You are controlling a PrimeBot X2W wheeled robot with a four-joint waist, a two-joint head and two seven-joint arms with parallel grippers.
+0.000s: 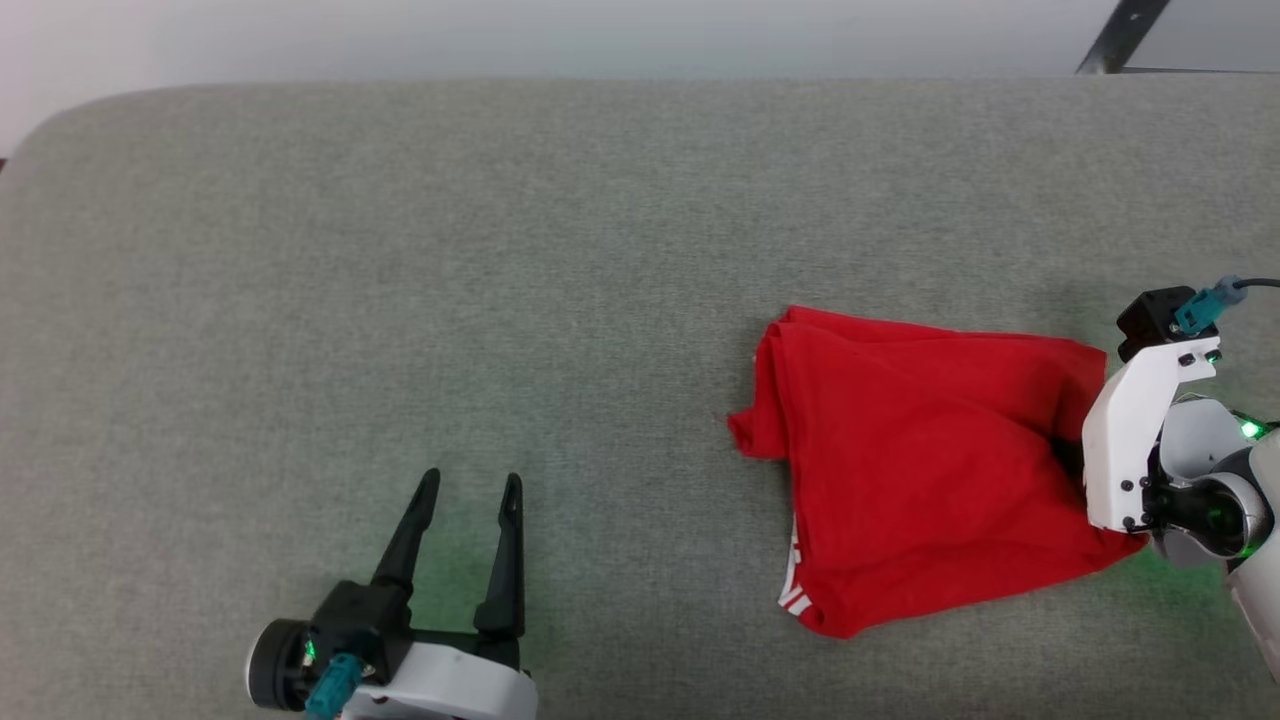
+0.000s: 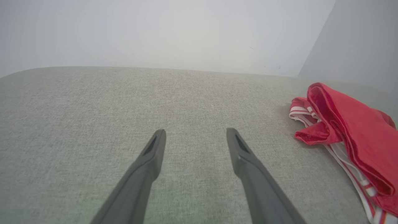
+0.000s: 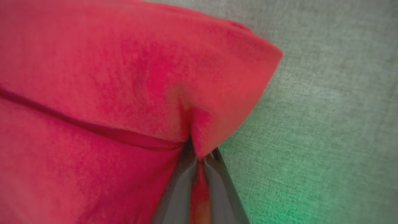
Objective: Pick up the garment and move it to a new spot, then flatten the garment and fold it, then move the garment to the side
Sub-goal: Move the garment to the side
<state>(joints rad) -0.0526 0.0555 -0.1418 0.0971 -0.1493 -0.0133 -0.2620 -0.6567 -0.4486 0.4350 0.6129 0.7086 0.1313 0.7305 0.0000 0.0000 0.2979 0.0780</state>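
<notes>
The garment (image 1: 920,470), red with a strip of white-red trim at its lower left, lies folded into a rough rectangle on the right of the grey cushioned surface (image 1: 500,250). My right gripper (image 3: 199,152) is shut on a pinch of red cloth near the garment's (image 3: 124,77) right edge; in the head view its white wrist (image 1: 1130,440) covers the fingers. My left gripper (image 1: 465,495) stands open over bare surface at the lower left, well apart from the garment. Between its open fingers (image 2: 155,146) in the left wrist view lies only grey fabric, with the garment (image 2: 348,130) off to the right.
The grey surface has a rounded far-left corner and ends at a pale wall (image 1: 500,40) behind. A dark bar (image 1: 1120,35) shows at the top right beyond the surface.
</notes>
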